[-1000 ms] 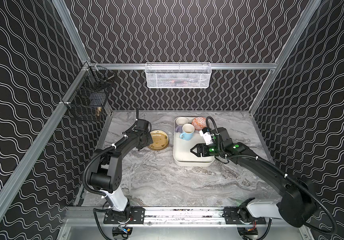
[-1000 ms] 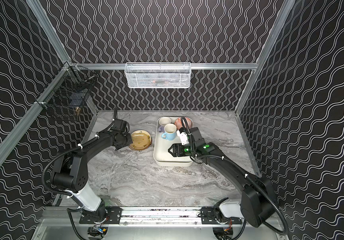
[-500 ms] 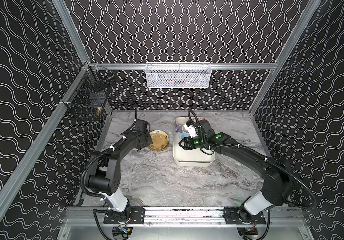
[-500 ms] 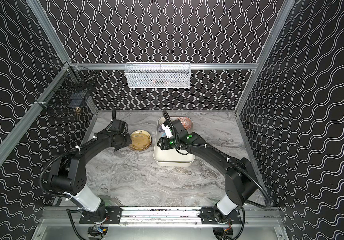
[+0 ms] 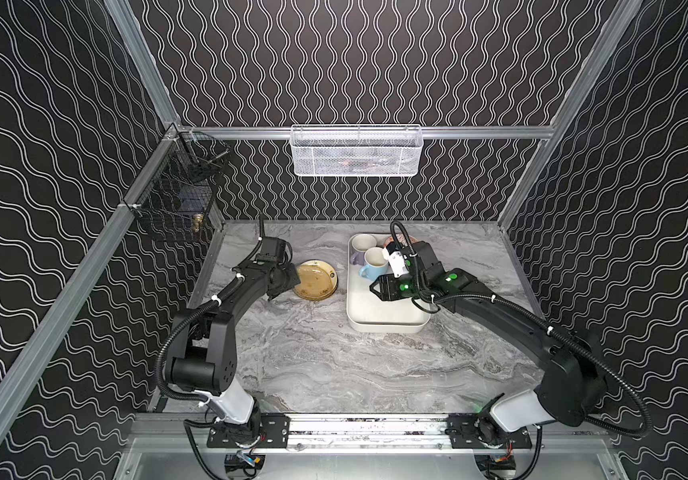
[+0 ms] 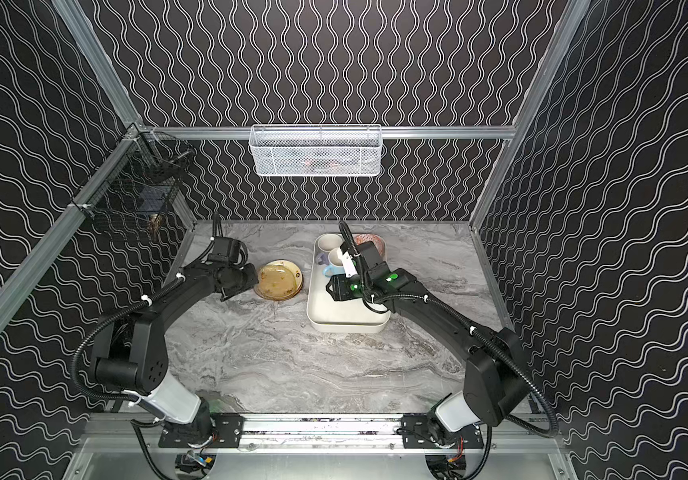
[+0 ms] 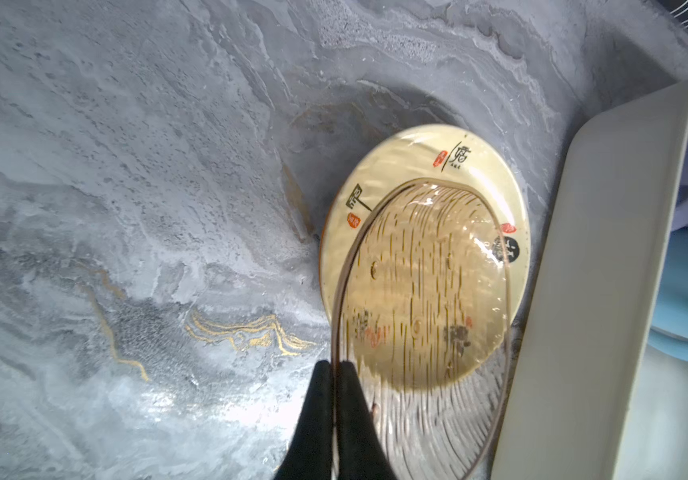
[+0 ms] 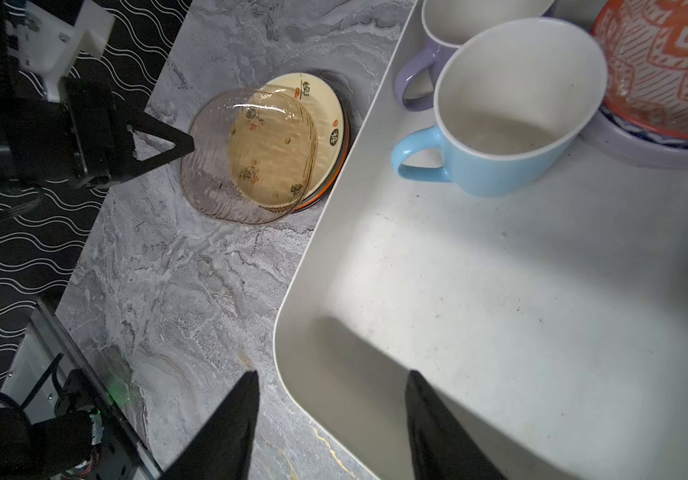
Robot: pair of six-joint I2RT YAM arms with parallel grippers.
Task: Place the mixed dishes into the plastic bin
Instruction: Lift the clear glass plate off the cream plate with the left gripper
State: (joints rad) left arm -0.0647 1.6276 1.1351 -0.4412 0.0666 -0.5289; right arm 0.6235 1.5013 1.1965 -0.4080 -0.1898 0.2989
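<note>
The left claw [image 7: 336, 368] is clenched on the rim of a clear amber plate [image 7: 421, 386], holding it tilted over the pale yellow plate [image 7: 408, 166] (top of a small stack), which lies on the worktop [image 5: 313, 357] just beside the plastic bin [image 5: 388, 326]. The right claw [image 8: 331, 376] hangs released, jaws apart and empty, over the bin's left side. The light-blue mug [image 8: 500, 166], lilac mug [image 8: 415, 79] and orange-patterned bowl [image 8: 674, 62] sit at the bin's far end.

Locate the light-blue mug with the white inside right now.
In both top views the light-blue mug stands upright inside the cream-white plastic bin, in its far half, just in front of the lilac mug.
</note>
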